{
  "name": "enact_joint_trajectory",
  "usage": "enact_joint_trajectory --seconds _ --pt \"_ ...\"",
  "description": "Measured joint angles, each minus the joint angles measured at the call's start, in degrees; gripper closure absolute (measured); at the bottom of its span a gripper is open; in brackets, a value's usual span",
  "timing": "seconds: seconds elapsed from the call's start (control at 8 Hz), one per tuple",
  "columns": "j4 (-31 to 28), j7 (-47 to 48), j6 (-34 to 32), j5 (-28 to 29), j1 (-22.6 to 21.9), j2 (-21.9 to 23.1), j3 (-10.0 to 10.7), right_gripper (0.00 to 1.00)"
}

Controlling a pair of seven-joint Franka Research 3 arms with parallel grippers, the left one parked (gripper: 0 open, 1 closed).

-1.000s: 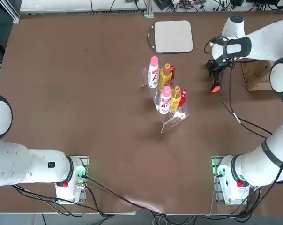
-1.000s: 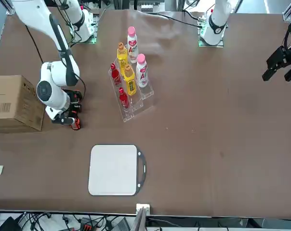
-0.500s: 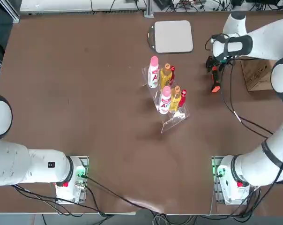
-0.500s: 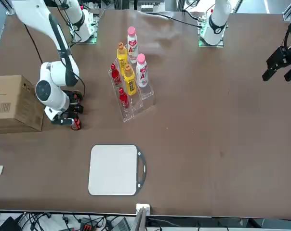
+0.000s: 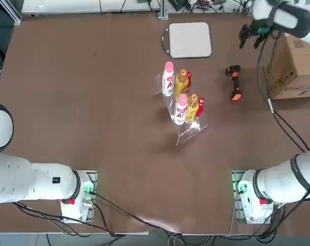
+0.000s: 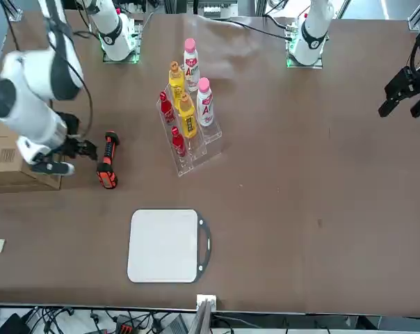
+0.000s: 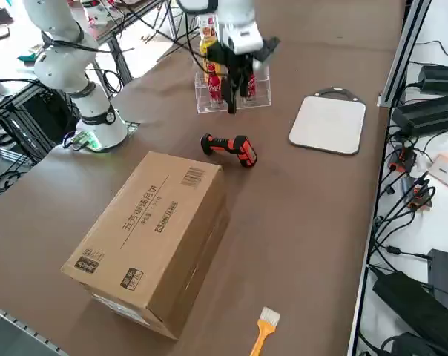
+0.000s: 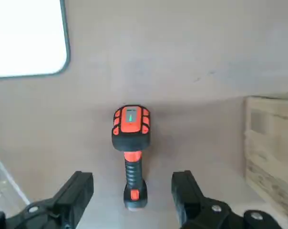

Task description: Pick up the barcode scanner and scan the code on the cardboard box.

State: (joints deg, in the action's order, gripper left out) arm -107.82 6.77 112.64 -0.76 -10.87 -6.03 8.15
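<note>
Right wrist view shows the right gripper spread wide and empty above the barcode scanner, which lies flat on the table beside the cardboard box, just released as the gripper rises away.

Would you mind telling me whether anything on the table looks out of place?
Nothing stands out. The barcode scanner lies flat beside the cardboard box, just released, with the open right gripper raised above it.
</note>
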Motion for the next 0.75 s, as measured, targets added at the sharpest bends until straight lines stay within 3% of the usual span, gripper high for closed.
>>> enact_joint_trajectory --seconds 0.38,0.75 --pt "12.9 0.0 -15.7 0.0 1.1 3.0 0.9 0.0" --pt "19.4 1.4 -21.6 3.1 2.6 1.9 1.0 0.0"
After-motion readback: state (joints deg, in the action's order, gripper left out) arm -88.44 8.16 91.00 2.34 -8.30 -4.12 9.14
